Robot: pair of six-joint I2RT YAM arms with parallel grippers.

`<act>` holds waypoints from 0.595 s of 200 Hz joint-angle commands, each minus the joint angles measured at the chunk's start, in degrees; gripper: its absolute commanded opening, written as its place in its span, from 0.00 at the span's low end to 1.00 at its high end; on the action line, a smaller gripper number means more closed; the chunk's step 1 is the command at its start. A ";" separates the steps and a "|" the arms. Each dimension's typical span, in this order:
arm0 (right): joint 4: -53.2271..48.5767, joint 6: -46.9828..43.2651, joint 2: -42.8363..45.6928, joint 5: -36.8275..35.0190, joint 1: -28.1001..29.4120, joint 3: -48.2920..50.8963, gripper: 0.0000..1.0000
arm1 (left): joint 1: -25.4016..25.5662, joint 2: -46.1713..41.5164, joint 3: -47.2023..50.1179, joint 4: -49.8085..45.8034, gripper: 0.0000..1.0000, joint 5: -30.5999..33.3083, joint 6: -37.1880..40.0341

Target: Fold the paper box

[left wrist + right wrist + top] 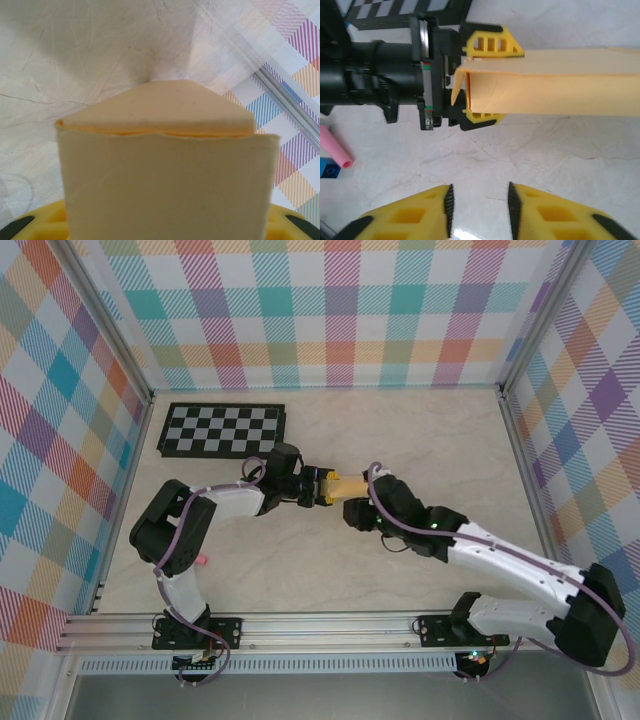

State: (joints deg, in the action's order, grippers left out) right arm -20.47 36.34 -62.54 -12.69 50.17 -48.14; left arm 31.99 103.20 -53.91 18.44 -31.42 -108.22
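The paper box [347, 485] is a yellow-orange card tube held level just above the table's middle. My left gripper [320, 487] is shut on its left end. In the right wrist view the left gripper's yellow fingers [492, 45] clamp the box [555, 92] from above and below, and a small end flap stands bent at that end. The left wrist view looks along the box [165, 175] from close up, with a bent flap at its near end. My right gripper [357, 512] sits just in front of the box, and its jaws [480, 210] stand open over bare table.
A black-and-white checkerboard [222, 430] lies at the back left. A pink cylinder [335, 147] and a small blue block [329, 169] lie on the table near the left arm. Metal rails and plaid walls enclose the marble tabletop [400, 430].
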 commanded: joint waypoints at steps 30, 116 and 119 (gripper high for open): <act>-18.97 -16.42 -10.63 9.50 -10.01 -22.00 0.65 | 0.67 2.27 0.46 -6.91 0.27 0.57 0.91; -35.46 -36.11 -34.16 10.28 -10.18 -40.10 0.95 | 0.62 2.31 -0.59 -6.18 0.27 0.67 0.50; -35.11 -36.08 -34.45 10.18 -10.29 -39.84 0.95 | 0.62 2.35 -0.65 -5.91 0.27 0.62 0.40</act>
State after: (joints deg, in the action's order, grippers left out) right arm -52.58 3.75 -96.66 -3.75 40.29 -89.82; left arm 31.99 103.46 -54.59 17.98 -31.68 -107.96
